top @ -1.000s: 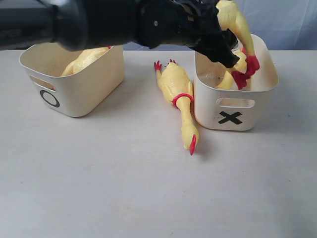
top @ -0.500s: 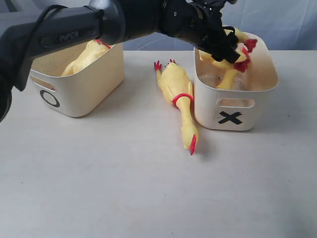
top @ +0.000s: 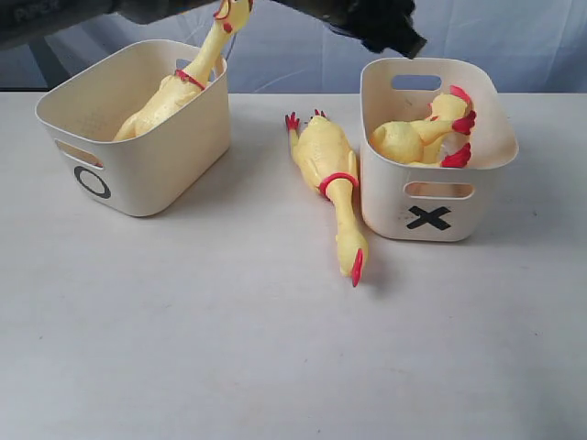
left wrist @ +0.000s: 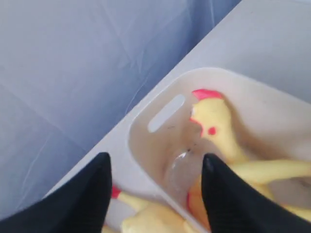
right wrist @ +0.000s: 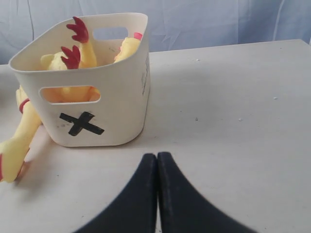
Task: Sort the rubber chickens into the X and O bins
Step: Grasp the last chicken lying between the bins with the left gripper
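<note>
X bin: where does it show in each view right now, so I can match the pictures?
Exterior view: the X bin is right of centre, its X mark facing the camera.
Left wrist view: the X bin is seen from above, looking into its open top past a slot handle.
Right wrist view: the X bin is seen side-on, X mark showing.
Shared landmark: the loose chicken lying beside it.

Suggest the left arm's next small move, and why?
Probably swing the left arm off the X bin toward the loose chicken lying beside it, then lower over its body. The jaws are open and empty, and that chicken looks like the only one not in a bin.
</note>
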Motion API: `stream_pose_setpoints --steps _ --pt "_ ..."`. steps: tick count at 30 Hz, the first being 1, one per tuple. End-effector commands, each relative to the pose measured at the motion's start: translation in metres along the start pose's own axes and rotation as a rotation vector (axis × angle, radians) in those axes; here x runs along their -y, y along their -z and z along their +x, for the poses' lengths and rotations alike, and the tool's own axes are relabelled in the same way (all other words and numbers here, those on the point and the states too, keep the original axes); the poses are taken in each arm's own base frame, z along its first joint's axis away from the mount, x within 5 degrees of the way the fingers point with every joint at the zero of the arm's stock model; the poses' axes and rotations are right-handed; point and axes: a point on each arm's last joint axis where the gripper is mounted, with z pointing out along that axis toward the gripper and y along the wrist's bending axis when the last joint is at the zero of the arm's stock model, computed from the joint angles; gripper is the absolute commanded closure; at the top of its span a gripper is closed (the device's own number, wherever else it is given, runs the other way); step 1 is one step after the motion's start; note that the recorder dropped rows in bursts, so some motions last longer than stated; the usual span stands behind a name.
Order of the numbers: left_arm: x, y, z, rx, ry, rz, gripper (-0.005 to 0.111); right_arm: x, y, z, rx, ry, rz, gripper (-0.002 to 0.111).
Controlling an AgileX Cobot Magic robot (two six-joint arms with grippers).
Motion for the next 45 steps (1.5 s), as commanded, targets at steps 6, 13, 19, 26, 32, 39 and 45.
stream_pose_setpoints --steps 6,13,19,26,32,39,45 --pt "-0.004 -0.046 0.095 -0.514 0.043 0.172 0.037 0.0 0.0 0.0 0.011 0.001 -0.004 0.108" --pt "0.006 -0.039 0.109 -0.711 0.32 0.187 0.039 0.0 0.0 0.0 0.011 0.001 -0.004 0.108" --pt "0.035 -0.038 0.098 -0.696 0.488 0.327 0.039 0.0 0.0 0.0 0.011 0.001 -0.004 0.108" --pt "0.069 -0.039 0.092 -0.71 0.44 0.218 0.04 0.0 0.0 0.0 0.013 0.001 -0.004 0.108" --pt "0.079 -0.034 0.098 -0.671 0.443 0.093 0.04 0.0 0.0 0.0 0.013 0.001 -0.004 0.108" --pt "0.091 -0.019 0.107 -0.545 0.562 0.043 0.04 0.0 0.0 0.0 0.013 0.001 -0.004 0.108" --pt "0.12 -0.028 0.132 -0.52 0.615 0.097 0.04 0.0 0.0 0.0 0.011 -0.002 -0.005 0.108"
